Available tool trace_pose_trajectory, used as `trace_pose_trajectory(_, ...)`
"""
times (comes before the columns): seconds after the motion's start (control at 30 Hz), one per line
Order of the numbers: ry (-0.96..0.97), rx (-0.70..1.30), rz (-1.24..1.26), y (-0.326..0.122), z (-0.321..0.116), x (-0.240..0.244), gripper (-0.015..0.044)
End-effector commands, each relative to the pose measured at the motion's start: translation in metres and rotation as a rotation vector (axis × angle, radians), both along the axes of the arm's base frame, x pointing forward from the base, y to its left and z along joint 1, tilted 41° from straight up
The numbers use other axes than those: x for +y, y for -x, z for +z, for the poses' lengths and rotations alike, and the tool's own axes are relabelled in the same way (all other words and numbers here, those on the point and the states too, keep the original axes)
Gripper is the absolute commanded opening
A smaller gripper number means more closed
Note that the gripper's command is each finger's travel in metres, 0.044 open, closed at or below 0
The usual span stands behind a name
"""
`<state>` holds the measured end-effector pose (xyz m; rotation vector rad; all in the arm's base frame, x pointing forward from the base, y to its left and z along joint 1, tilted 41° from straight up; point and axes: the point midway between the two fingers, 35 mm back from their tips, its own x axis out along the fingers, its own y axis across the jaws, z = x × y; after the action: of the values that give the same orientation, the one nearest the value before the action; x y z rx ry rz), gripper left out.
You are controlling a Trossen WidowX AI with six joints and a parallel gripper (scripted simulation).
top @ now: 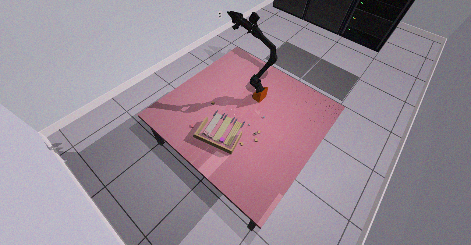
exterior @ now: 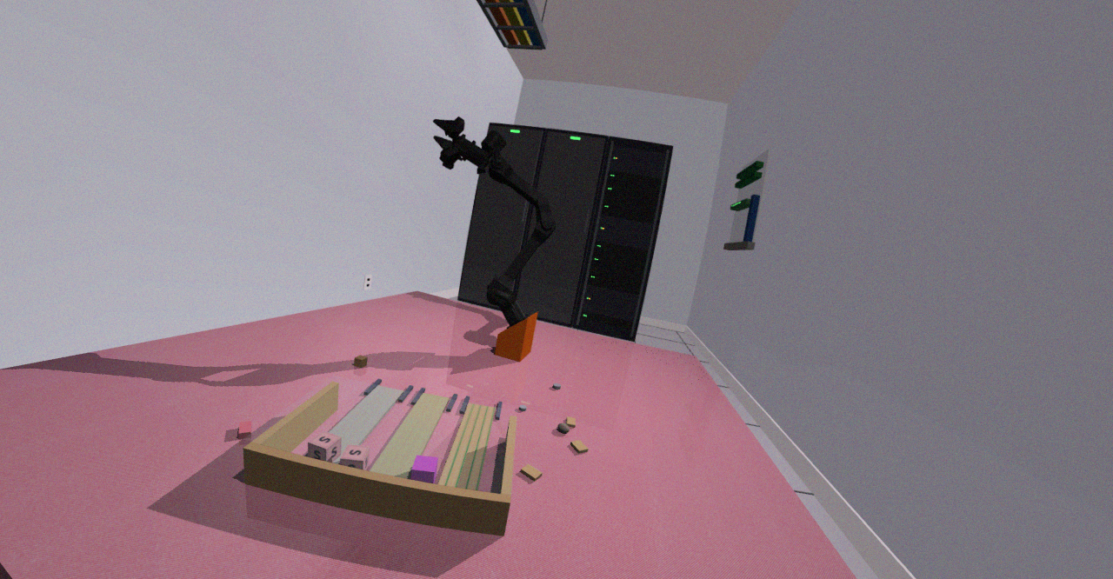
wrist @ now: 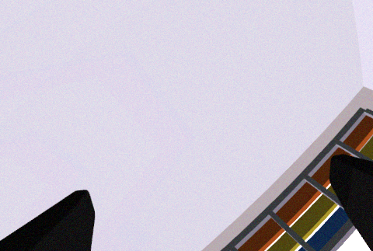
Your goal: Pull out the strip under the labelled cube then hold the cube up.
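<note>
Exterior view: gripper (top: 231, 19) (exterior: 440, 130) (wrist: 214, 187) wide, nothing held; strip (top: 213, 123) (exterior: 371, 410) (exterior: 416, 431) pulls and labelled cube (top: 205, 132) (exterior: 324, 447) lift all look undone.

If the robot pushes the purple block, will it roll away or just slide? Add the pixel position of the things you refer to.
The purple block (top: 222, 139) (exterior: 423, 468) would probably slide, not roll, because it has flat sides and sharp edges. It might not go far, since the wooden frame's wall (exterior: 373, 491) stands close by. It looks solid, so I'd guess it would keep its shape when squeezed.
</note>
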<state>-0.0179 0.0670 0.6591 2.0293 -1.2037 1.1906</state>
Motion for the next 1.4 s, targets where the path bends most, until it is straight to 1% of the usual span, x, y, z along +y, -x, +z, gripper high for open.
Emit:
trace_pose_trajectory(0.0, -0.005, 0.0, 0.015, -0.001, 0.0, -0.001, 0.04)
trace_pose_trajectory(0.07, -0.057, -0.004, 0.131, -0.008, -0.002, -0.014, 0.04)
trace_pose_trajectory(0.2, -0.267, -0.114, 0.397, -0.028, -0.013, -0.084, 0.04)
trace_pose_trajectory(0.3, -0.391, -0.177, 0.534, -0.047, -0.024, -0.119, 0.04)
trace_pose_trajectory(0.5, -0.701, -0.315, 0.841, -0.113, -0.065, -0.185, 0.04)
trace_pose_trajectory(0.7, -1.034, -0.461, 1.071, -0.192, -0.124, -0.22, 0.04)
trace_pose_trajectory(0.87, -1.315, -0.597, 1.182, -0.258, -0.186, -0.225, 0.04)
trace_pose_trajectory(1.07, -1.634, -0.764, 1.225, -0.324, -0.272, -0.201, 0.04)
trace_pose_trajectory(1.23, -1.857, -0.9, 1.192, -0.36, -0.346, -0.163, 0.04)
trace_pose_trajectory(1.37, -2.002, -1.005, 1.134, -0.373, -0.407, -0.126, 0.04)
